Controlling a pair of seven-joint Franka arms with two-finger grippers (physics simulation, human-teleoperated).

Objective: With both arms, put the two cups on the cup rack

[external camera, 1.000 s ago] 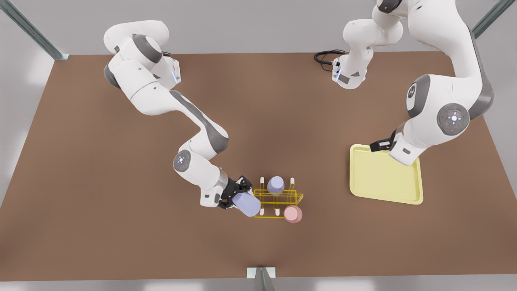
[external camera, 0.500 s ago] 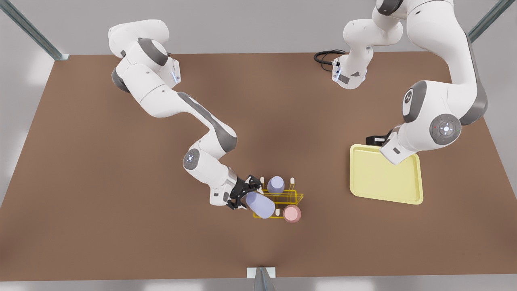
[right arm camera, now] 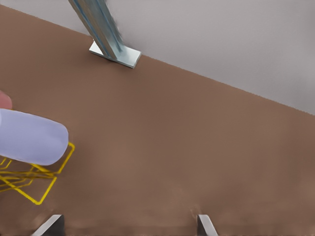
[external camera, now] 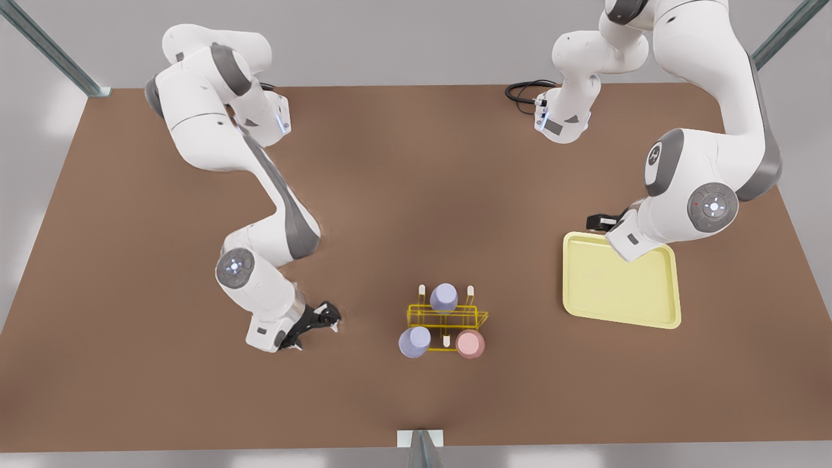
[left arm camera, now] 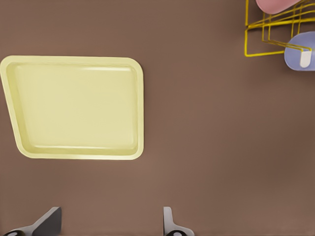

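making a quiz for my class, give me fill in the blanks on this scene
1. The rack carries ___ cups in all.
2. Beside the front lavender cup sits the ___ cup.
3. The open left gripper hovers by the ___ tray.
4. The right gripper, beside the rack, is ___ and holds nothing.

Missing words: three; pink; yellow; open

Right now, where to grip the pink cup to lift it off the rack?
Pinch the pink cup across its side wall, coming from above: it sits on a corner peg of the cup rack. Left tool by the tray and right tool beside the rack are both open.
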